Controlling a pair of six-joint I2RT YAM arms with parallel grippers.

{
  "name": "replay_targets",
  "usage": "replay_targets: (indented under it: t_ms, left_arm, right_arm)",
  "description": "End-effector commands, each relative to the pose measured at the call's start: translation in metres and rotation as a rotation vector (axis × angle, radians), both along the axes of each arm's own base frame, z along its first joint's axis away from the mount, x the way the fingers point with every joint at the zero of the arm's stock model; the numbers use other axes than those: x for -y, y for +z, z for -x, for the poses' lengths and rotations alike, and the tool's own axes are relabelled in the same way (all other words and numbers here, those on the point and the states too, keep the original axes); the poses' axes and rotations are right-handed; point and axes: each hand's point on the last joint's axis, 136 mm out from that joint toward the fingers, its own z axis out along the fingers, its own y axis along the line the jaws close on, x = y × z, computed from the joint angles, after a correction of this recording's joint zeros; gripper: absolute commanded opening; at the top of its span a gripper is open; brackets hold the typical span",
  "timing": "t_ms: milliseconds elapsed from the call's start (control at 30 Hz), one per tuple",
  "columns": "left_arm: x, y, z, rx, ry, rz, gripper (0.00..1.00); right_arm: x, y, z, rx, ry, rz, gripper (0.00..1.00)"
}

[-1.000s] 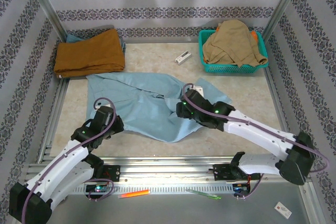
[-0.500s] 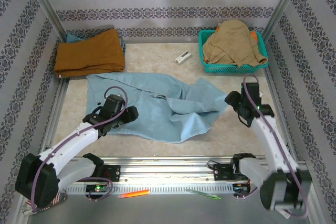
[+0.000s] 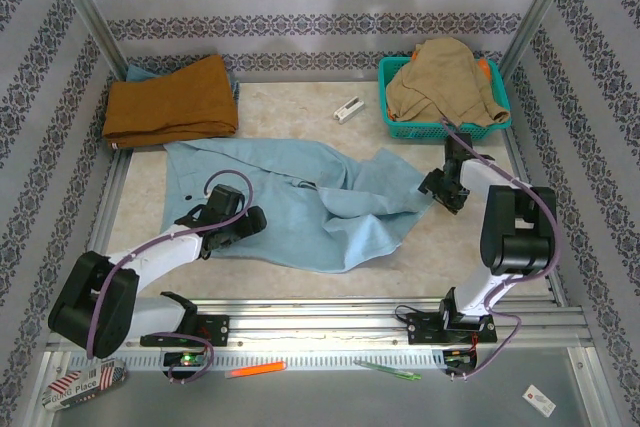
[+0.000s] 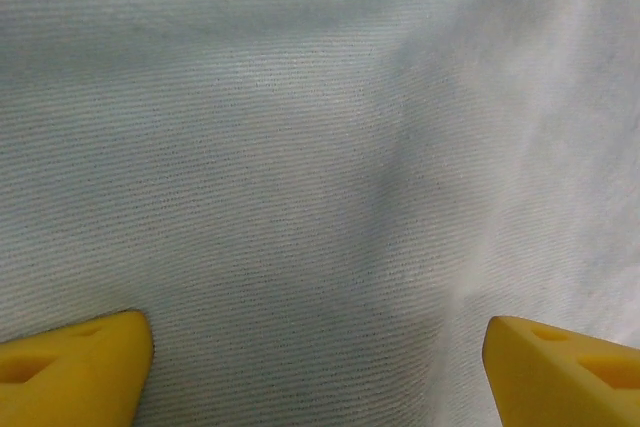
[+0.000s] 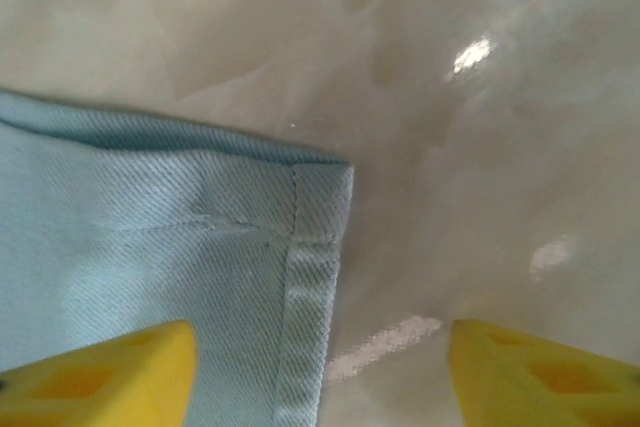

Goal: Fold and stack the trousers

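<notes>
- Trousers: the large pair of light sky-blue trousers (image 3: 300, 202) in thin soft cloth lies spread and rumpled over the middle of the pale marbled tabletop (image 3: 290, 112), not yet folded. The long axis runs left to right across your top view, with the broad part on the left narrowing to a leg end on the right.
- Leg end: in the right wrist view, the stitched hem corner (image 5: 318, 209) lies flat. Cloth runs off to its left and bare tabletop lies to its right.
- Right gripper (image 3: 436, 191): it sits right at that leg end. In its wrist view the right gripper (image 5: 320, 367) stands wide apart and holds nothing. It straddles the hem edge, one yellow fingertip (image 5: 100, 377) over cloth and the other over bare tabletop.
- Left gripper (image 3: 250, 219): it is over the broad left part, well inside the cloth's edges. In its wrist view the left gripper (image 4: 315, 357) is spread wide with only flat weave between the tips and nothing pinched.
- Judgement: your right arm is the nearer one to a graspable edge. A fold would likely carry that hem leftward along the long axis. The left arm has no edge under it.
- Surroundings: the folded rust-orange cloth (image 3: 170, 102) lies back left, close up against the trousers' back edge. The teal plastic basket (image 3: 445, 129) of tan cloth stands back right, behind the right gripper.
</notes>
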Motion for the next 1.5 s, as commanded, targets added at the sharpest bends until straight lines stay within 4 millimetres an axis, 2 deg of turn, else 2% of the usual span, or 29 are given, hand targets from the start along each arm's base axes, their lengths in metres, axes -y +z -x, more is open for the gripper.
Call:
replay_targets:
  t_ms: [0, 67, 167, 200, 300, 367, 567, 633, 667, 700, 733, 767, 833, 933, 1000, 1100, 1200, 1233, 1333, 1467]
  left_arm:
    - [-0.009, -0.013, 0.006, -0.014, 0.054, 0.021, 0.87]
    - [-0.014, -0.017, 0.012, -0.017, 0.076, 0.036, 0.87]
    - [-0.020, -0.021, 0.020, -0.017, 0.099, 0.046, 0.86]
    - [-0.022, -0.021, 0.022, -0.014, 0.106, 0.047, 0.86]
    - [-0.028, -0.021, 0.028, -0.018, 0.127, 0.034, 0.86]
    - [-0.032, -0.020, 0.031, -0.021, 0.146, 0.034, 0.86]
    - [-0.034, -0.009, 0.040, -0.017, 0.177, 0.076, 0.84]
    - [-0.037, -0.003, 0.045, -0.020, 0.184, 0.070, 0.83]
    - [-0.038, 0.003, 0.047, -0.015, 0.182, 0.069, 0.82]
    - [-0.039, 0.007, 0.050, -0.012, 0.181, 0.072, 0.82]
    - [-0.039, 0.012, 0.052, -0.007, 0.183, 0.081, 0.81]
    - [-0.039, 0.016, 0.055, -0.003, 0.179, 0.085, 0.81]
    - [-0.040, 0.026, 0.059, 0.007, 0.177, 0.090, 0.80]
    - [-0.042, 0.047, 0.063, 0.029, 0.158, 0.078, 0.80]
    - [-0.039, 0.062, 0.058, 0.064, 0.128, 0.080, 0.82]
    - [-0.031, 0.074, 0.039, 0.092, 0.101, 0.088, 0.83]
    - [-0.017, 0.081, 0.006, 0.104, 0.073, 0.096, 0.83]
    - [-0.014, 0.081, -0.004, 0.109, 0.077, 0.096, 0.83]
    - [-0.010, 0.071, -0.035, 0.138, 0.103, 0.090, 0.83]
    - [-0.013, 0.046, -0.062, 0.132, 0.142, 0.043, 0.85]
  right_arm:
    - [-0.007, -0.009, 0.000, -0.025, 0.030, -0.029, 0.53]
    - [-0.009, -0.014, -0.001, -0.036, 0.038, -0.052, 0.30]
    - [-0.007, -0.013, -0.003, -0.031, 0.036, -0.040, 0.05]
    - [-0.003, -0.009, -0.003, -0.023, 0.031, -0.023, 0.00]
    - [0.010, 0.005, 0.006, 0.019, -0.016, 0.009, 0.00]
    - [0.025, 0.019, 0.018, 0.053, -0.074, 0.034, 0.00]
    - [0.077, 0.070, 0.084, 0.202, -0.326, 0.099, 0.00]
    - [0.087, 0.083, 0.102, 0.235, -0.382, 0.133, 0.00]
    - [0.090, 0.089, 0.113, 0.246, -0.409, 0.145, 0.07]
    - [0.091, 0.093, 0.121, 0.261, -0.430, 0.153, 0.31]
    - [0.089, 0.097, 0.124, 0.282, -0.441, 0.151, 0.49]
    - [0.088, 0.102, 0.127, 0.302, -0.452, 0.152, 0.54]
    - [0.085, 0.116, 0.127, 0.356, -0.454, 0.146, 0.59]
    - [0.077, 0.140, 0.118, 0.429, -0.401, 0.126, 0.60]
    - [0.053, 0.152, 0.097, 0.483, -0.288, 0.042, 0.61]
    - [-0.010, 0.153, 0.068, 0.458, -0.057, -0.040, 0.64]
    - [-0.065, 0.140, 0.061, 0.395, 0.094, -0.044, 0.70]
    - [-0.075, 0.133, 0.062, 0.378, 0.097, -0.087, 0.71]
    - [-0.081, 0.114, 0.072, 0.359, 0.041, -0.155, 0.68]
    - [-0.062, 0.106, 0.102, 0.359, -0.048, -0.149, 0.72]
